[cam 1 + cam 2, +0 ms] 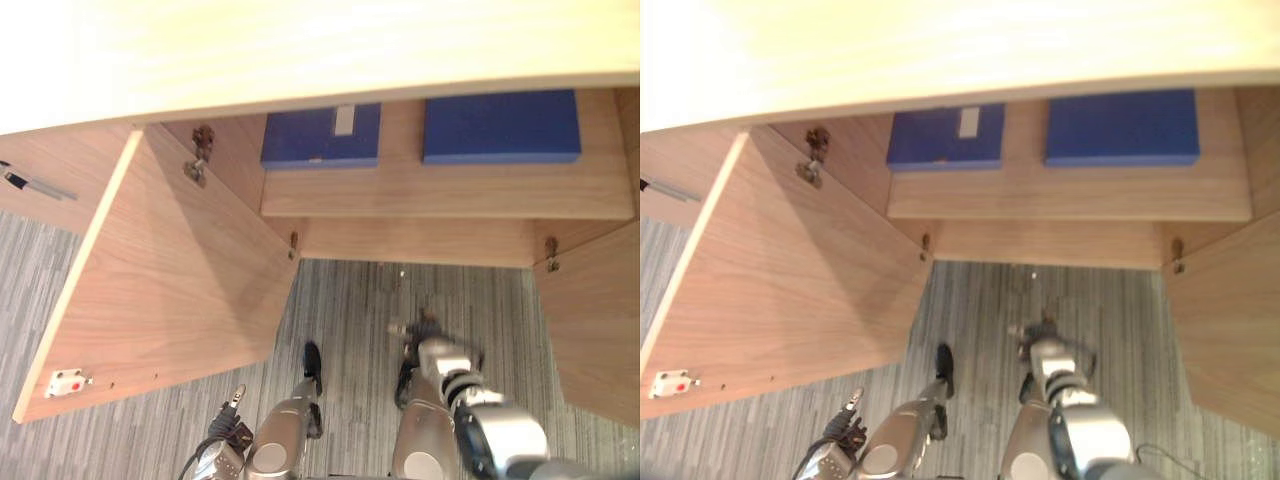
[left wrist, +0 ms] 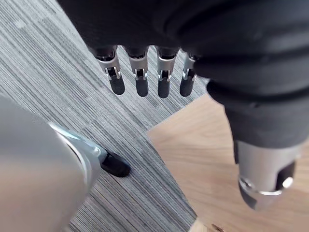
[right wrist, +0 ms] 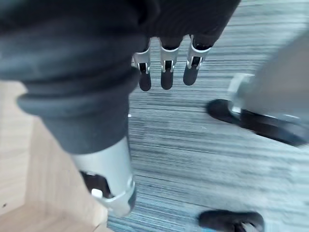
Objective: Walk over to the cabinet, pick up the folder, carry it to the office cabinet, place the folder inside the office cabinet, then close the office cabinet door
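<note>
On cabinet shelf (image 1: 430, 190), blue folder w/ label (image 1: 300, 140) beside plain blue folder (image 1: 500, 125).

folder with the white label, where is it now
Left eye view: the folder with the white label sits on the cabinet shelf, left of centre, with a plain blue folder apart on its right.
</note>
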Robot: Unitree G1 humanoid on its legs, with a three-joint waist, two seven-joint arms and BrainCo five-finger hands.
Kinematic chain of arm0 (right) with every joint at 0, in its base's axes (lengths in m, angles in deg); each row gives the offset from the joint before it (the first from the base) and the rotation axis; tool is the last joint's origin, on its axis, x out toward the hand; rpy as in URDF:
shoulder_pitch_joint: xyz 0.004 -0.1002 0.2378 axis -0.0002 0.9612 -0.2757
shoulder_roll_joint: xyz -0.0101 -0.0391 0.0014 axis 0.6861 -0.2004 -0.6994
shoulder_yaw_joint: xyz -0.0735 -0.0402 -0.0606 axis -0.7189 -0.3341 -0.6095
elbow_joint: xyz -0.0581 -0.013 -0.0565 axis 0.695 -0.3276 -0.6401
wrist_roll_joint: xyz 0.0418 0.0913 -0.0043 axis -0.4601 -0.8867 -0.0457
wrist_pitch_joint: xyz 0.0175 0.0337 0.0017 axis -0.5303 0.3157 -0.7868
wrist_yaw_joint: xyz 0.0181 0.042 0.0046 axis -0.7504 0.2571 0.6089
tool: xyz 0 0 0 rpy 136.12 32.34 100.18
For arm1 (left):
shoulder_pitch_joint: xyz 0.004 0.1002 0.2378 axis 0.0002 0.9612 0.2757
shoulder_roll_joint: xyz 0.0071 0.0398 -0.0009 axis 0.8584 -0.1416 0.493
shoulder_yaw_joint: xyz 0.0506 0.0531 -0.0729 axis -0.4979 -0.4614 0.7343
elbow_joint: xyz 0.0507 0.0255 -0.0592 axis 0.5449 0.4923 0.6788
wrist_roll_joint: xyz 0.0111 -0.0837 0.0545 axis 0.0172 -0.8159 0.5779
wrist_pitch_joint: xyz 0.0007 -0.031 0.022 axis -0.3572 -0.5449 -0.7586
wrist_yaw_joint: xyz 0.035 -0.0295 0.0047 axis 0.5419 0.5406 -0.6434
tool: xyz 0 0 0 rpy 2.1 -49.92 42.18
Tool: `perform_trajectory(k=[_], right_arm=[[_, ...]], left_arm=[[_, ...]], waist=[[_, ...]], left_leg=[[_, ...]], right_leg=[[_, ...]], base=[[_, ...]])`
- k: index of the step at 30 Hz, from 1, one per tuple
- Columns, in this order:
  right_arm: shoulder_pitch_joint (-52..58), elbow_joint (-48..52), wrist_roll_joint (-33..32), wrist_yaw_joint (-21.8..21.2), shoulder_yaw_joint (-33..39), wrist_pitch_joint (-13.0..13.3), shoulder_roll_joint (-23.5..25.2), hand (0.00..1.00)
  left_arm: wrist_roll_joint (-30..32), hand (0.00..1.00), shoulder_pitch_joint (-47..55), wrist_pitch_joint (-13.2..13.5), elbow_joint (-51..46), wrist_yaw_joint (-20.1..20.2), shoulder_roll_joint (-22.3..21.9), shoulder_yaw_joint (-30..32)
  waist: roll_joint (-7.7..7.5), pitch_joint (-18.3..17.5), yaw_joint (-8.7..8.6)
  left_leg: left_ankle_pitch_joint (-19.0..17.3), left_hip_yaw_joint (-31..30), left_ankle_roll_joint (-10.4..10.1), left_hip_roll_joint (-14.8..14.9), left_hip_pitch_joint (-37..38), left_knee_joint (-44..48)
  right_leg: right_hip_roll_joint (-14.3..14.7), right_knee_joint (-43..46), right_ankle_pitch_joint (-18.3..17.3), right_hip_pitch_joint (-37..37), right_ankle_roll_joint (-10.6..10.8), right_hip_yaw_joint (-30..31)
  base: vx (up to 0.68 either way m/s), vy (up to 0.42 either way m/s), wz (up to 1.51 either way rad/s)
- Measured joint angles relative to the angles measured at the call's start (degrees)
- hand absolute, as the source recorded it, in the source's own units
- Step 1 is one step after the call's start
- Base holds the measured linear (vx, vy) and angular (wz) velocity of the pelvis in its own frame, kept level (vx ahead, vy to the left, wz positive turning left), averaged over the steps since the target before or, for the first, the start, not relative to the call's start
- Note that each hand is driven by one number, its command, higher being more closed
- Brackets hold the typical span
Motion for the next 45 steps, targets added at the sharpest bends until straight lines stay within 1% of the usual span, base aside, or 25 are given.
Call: perform_trajectory(k=[2,5,8,10,11,13,14,15,16,17,18,20,21,27,30,33,37,38,39,40,41,42,43,44,45], right_arm=[[7.6,2.9,1.0,-0.1,6.2,2.2,3.3,0.00],[13.7,2.9,-1.9,-1.1,14.4,3.7,4.1,0.00],[17.8,2.9,-3.4,-2.0,19.5,4.4,4.4,0.00],[20.2,3.2,-4.7,-2.5,22.1,4.8,4.8,0.00],[20.8,4.1,-4.7,-3.0,23.0,5.0,5.2,0.00],[21.5,4.7,-4.7,-3.3,22.2,5.3,5.4,0.00],[22.1,4.9,-4.6,-3.4,19.9,5.4,5.1,0.00],[22.6,4.9,-4.6,-3.6,17.1,5.9,4.6,0.00],[22.6,4.9,-4.6,-3.7,15.6,6.0,4.2,0.00],[22.9,4.7,-4.6,-4.2,13.4,6.3,4.2,0.00],[23.1,4.5,-4.6,-4.3,12.1,6.3,4.2,0.00],[23.4,4.1,-4.7,-4.4,11.7,6.4,4.2,0.00],[23.4,3.7,-4.8,-4.4,11.7,6.4,4.2,0.00],[24.4,2.7,-7.1,-4.6,12.4,6.7,4.2,0.00],[24.7,2.2,-8.8,-5.0,14.6,7.1,4.4,0.00],[24.8,2.3,-9.4,-5.4,14.6,7.2,4.4,0.00],[24.8,2.8,-9.4,-5.6,14.0,7.2,4.3,0.00],[24.3,3.1,-9.6,-5.5,13.9,7.2,4.3,0.00],[23.7,3.1,-9.7,-5.3,13.9,7.2,3.8,0.00],[23.2,3.1,-9.8,-5.1,13.9,7.2,3.5,0.00],[23.5,4.1,-10.5,-4.8,14.0,7.2,3.5,0.00],[24.9,5.0,-10.5,-4.4,14.1,7.4,3.7,0.00],[25.0,5.1,-10.5,-4.4,14.1,7.4,3.7,0.00],[25.0,5.1,-10.5,-4.4,14.0,7.6,3.7,0.00],[24.8,5.1,-10.5,-4.4,15.1,7.5,3.6,0.00]], left_arm=[[0.5,0.00,0.2,0.0,0.1,-0.4,-1.1,3.1],[1.5,0.00,0.3,-0.2,1.6,-0.4,-1.5,6.1],[2.3,0.00,0.4,-0.4,2.2,-0.4,-1.7,9.1],[2.8,0.00,0.6,-0.5,2.4,-0.3,-1.7,10.2],[3.8,0.00,0.8,-0.5,2.4,-0.3,-1.6,10.8],[5.5,0.00,1.0,-0.5,2.5,-0.3,-1.6,10.5],[6.4,0.00,1.2,-0.5,2.5,-0.3,-1.6,9.8],[6.8,0.00,1.4,-0.5,2.6,-0.2,-1.7,8.6],[6.9,0.00,1.4,-0.5,2.6,-0.2,-1.7,8.3],[7.7,0.00,1.5,-0.4,2.5,-0.2,-1.7,8.1],[8.7,0.00,1.4,-0.3,2.6,-0.1,-1.7,7.6],[9.8,0.00,1.6,-0.4,3.0,0.1,-1.7,7.0],[11.7,0.00,1.7,-0.4,3.7,0.1,-1.5,5.3],[14.9,0.00,1.4,-0.6,5.1,0.3,-0.9,-3.0],[16.4,0.00,1.5,-0.6,5.4,0.3,-0.7,-7.6],[18.0,0.00,1.5,-0.6,5.7,0.3,-0.7,-10.0],[19.2,0.00,1.4,-0.6,5.8,0.3,-0.6,-10.7],[19.2,0.00,1.5,-0.6,5.8,0.3,-0.6,-10.7],[19.2,0.00,1.5,-0.6,5.4,0.3,-0.7,-10.6],[19.2,0.00,1.7,-0.6,4.8,0.2,-0.7,-10.5],[19.2,0.00,2.0,-0.6,4.3,0.2,-0.7,-10.5],[19.1,0.00,2.0,-0.6,4.3,0.2,-0.6,-10.5],[19.1,0.00,2.1,-0.7,4.4,0.2,-0.6,-10.3],[19.1,0.00,2.2,-0.7,4.5,0.2,-0.5,-9.9],[19.1,0.00,2.2,-0.7,5.0,0.2,-0.5,-10.1]], waist=[[-1.24,-3.1,-0.40],[-2.90,-7.5,-0.67],[-3.99,-9.7,-1.21],[-4.15,-10.0,-1.34],[-4.17,-10.0,-1.39],[-4.37,-10.1,-0.91],[-4.47,-10.8,-0.68],[-4.25,-11.4,-0.67],[-4.25,-11.5,-0.69],[-5.14,-12.3,-0.89],[-5.07,-13.5,-0.87],[-5.19,-15.1,-0.81],[-5.21,-15.5,-0.84],[-5.23,-15.8,-1.41],[-5.25,-15.8,-1.65],[-5.50,-15.6,-1.84],[-5.83,-15.1,-1.83],[-5.53,-14.9,-1.71],[-4.10,-14.5,-1.68],[-4.10,-14.0,-1.62],[-4.20,-13.5,-1.84],[-4.49,-13.4,-1.75],[-4.32,-13.2,-1.70],[-4.76,-13.0,-1.98],[-3.43,-13.4,-2.18]], left_leg=[[-1.9,0.9,0.2,1.1,2.2,1.1],[-4.0,2.3,0.4,2.5,6.0,1.5],[-5.5,3.4,0.4,3.4,8.0,2.3],[-7.2,4.4,0.2,4.3,9.0,4.0],[-8.9,5.6,0.0,5.1,9.2,6.4],[-12.3,5.9,-0.6,6.0,9.3,11.2],[-14.8,3.5,-0.6,6.2,9.0,14.0],[-17.8,-1.3,-0.5,6.1,8.7,15.9],[-19.2,-2.9,-0.7,6.2,9.0,16.1],[-20.3,-1.4,0.0,6.4,10.0,16.6],[-21.1,1.0,0.3,7.1,10.6,16.8],[-22.0,4.0,0.4,7.9,10.8,16.9],[-22.2,6.8,0.6,8.0,12.1,16.6],[-22.3,12.5,0.9,6.4,17.7,13.1],[-22.2,15.1,1.1,5.7,19.2,11.9],[-22.2,16.9,1.1,5.7,20.6,11.6],[-23.2,22.2,1.1,5.7,21.6,11.9],[-23.7,25.2,1.4,6.2,21.7,11.8],[-23.2,28.9,1.0,7.6,21.8,11.7],[-23.1,30.3,0.9,8.2,22.1,11.9],[-23.1,32.0,0.7,8.7,23.4,12.5],[-23.2,32.2,0.5,8.4,24.8,13.9],[-23.1,31.9,0.7,8.9,25.3,15.5],[-23.3,31.4,1.8,9.0,25.3,16.2],[-23.8,29.9,3.9,8.4,26.6,12.3]], right_leg=[[1.4,-2.8,0.3,3.6,0.3,-0.2],[3.1,-6.2,0.6,8.5,0.7,-0.5],[4.2,-8.4,0.8,11.4,0.9,-0.4],[5.3,-9.6,1.2,13.0,0.7,0.5],[6.2,-9.9,1.3,13.5,0.5,1.8],[8.0,-9.9,1.5,14.1,0.4,4.7],[9.3,-9.9,1.5,14.1,0.3,6.5],[10.3,-10.0,1.7,14.0,0.2,8.2],[11.1,-9.9,1.7,14.0,0.3,9.2],[12.2,-10.3,2.1,13.9,0.5,11.0],[13.4,-12.3,3.5,14.1,0.6,12.8],[14.7,-15.5,5.8,14.2,1.0,15.7],[15.4,-18.5,7.9,14.9,1.5,18.2],[15.6,-27.3,13.6,19.0,2.4,25.4],[15.6,-29.9,15.5,19.6,2.6,27.7],[16.0,-30.6,16.2,19.9,2.6,29.6],[17.6,-30.4,17.0,17.9,2.2,33.9],[17.4,-31.0,16.3,16.8,-0.4,31.6],[16.0,-28.7,15.7,14.6,-3.9,22.5],[14.8,-25.5,15.1,12.9,-4.3,16.6],[11.7,-19.2,14.1,11.7,-5.7,5.2],[10.2,-17.6,14.0,13.3,-6.4,-1.9],[10.7,-17.4,14.0,14.3,-6.4,-2.8],[10.8,-17.7,14.0,14.6,-6.3,-2.5],[12.6,-20.0,14.5,14.7,-5.0,-2.1]], base=[[0.15,0.044,-0.28],[0.11,0.047,-0.23],[0.10,0.041,-0.21],[0.07,0.023,-0.36],[0.04,0.023,-0.68],[0.03,0.021,-0.77],[0.02,0.021,-0.88],[0.02,0.057,-0.92],[0.02,0.091,-0.93],[0.03,0.093,-0.94],[0.03,0.109,-0.98],[0.05,0.139,-0.99],[0.07,0.148,-0.97],[0.02,0.145,-0.69],[-0.02,0.075,-0.48],[-0.03,0.032,-0.35],[-0.08,0.034,-0.72],[-0.09,0.027,-1.19],[-0.07,0.023,-1.24],[0.01,0.055,-1.20],[0.13,0.059,-0.97],[0.19,0.053,-1.05],[0.17,-0.002,-0.79],[0.13,-0.022,-0.88],[0.07,-0.018,-0.58]])
